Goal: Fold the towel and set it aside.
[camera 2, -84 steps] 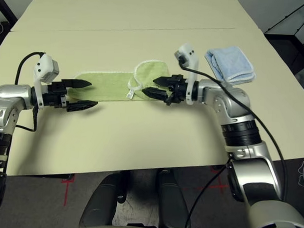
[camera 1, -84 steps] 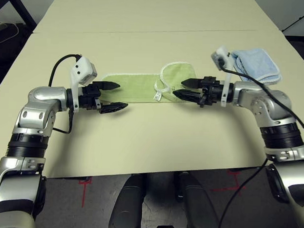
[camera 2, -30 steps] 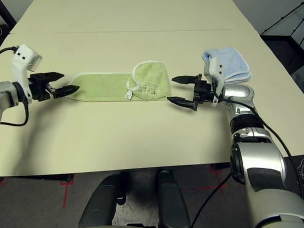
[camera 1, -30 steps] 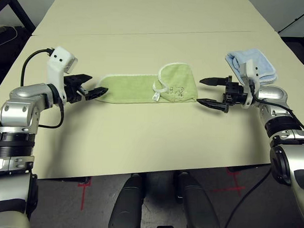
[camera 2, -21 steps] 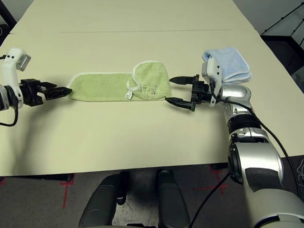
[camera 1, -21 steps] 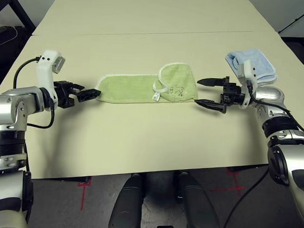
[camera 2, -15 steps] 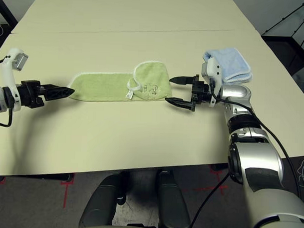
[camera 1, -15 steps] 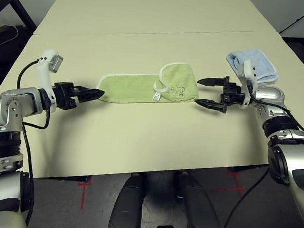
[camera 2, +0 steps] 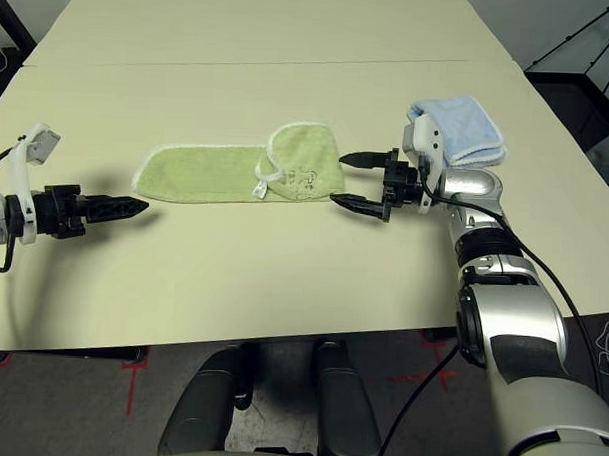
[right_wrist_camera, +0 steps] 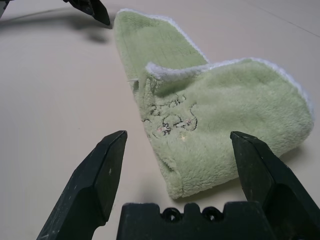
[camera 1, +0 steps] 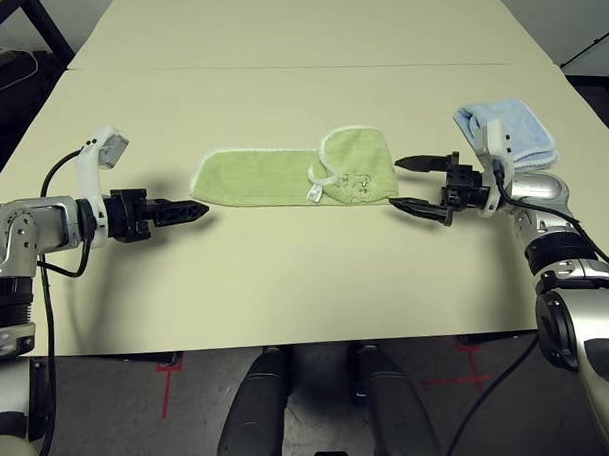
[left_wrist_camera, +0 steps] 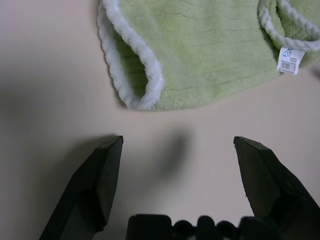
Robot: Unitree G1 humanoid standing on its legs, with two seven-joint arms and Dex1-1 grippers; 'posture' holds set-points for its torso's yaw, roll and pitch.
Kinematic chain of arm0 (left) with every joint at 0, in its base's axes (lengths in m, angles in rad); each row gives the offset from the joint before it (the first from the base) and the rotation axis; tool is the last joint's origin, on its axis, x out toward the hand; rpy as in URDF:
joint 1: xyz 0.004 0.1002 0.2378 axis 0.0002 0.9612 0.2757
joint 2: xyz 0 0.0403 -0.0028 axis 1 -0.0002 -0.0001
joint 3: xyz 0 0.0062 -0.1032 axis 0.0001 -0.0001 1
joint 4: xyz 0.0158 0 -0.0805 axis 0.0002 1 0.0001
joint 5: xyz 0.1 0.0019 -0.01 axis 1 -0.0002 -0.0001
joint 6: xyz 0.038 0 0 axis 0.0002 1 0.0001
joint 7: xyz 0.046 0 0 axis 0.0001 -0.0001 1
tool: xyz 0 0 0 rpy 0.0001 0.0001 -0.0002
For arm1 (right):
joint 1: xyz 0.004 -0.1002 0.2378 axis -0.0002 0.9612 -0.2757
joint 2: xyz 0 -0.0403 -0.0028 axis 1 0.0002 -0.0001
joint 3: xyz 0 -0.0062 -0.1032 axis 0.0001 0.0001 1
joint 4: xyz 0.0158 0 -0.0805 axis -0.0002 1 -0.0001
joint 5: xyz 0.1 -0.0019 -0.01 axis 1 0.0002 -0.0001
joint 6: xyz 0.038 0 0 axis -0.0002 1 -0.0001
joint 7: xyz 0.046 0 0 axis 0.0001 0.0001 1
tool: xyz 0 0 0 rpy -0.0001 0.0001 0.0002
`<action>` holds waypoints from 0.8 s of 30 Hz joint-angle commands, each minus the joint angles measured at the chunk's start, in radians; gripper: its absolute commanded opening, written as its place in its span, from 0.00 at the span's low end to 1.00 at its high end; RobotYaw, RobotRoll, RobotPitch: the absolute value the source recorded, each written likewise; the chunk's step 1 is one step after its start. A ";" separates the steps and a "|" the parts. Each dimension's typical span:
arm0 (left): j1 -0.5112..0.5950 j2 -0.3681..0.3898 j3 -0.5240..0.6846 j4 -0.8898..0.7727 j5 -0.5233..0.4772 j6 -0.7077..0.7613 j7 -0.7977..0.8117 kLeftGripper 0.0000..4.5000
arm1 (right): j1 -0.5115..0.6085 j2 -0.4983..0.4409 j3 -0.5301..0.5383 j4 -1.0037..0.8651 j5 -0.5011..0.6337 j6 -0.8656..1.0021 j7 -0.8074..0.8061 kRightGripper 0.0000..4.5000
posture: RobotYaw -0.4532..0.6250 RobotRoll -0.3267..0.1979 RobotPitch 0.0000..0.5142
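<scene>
Where the table lies: a wide cream table [camera 1: 289,87] spreads away from the robot, with a thin seam line crossing it farther back.
Towel: the light green towel [camera 1: 286,176] lies flat near the middle of the table as a long strip folded lengthwise, edged in white stitching.
Towel's right end: this end is turned back over the strip, showing a faint embroidered motif [right_wrist_camera: 170,117]; a small white tag [left_wrist_camera: 290,60] sticks out along the strip's near edge.
Left gripper: the left gripper [camera 1: 190,210] hovers low over bare table just off the towel's left end, pointing toward it, fingers spread apart and holding nothing.
Right gripper: the right gripper [camera 1: 416,184] sits just beside the towel's right end, aimed at it, fingers wide apart and empty.
Blue towel: a folded light blue towel [camera 2: 458,128] rests on the table behind the right wrist, apart from the green one.
</scene>
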 commanded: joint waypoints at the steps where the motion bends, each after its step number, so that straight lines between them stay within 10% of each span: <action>1: -0.030 -0.036 0.001 0.042 -0.012 0.004 0.024 1.00 | -0.003 -0.006 -0.005 0.003 -0.010 -0.005 0.001 1.00 | 0.49 0.62 0.38; 14: -0.092 -0.096 -0.016 0.144 0.013 -0.051 0.069 1.00 | 0.004 -0.009 -0.009 -0.013 -0.003 0.000 0.004 1.00 | 0.48 0.62 0.35; 24: -0.124 -0.131 0.039 0.174 0.001 -0.069 0.155 0.28 | 0.019 -0.002 -0.005 -0.030 -0.002 0.002 0.013 1.00 | 0.48 0.62 0.34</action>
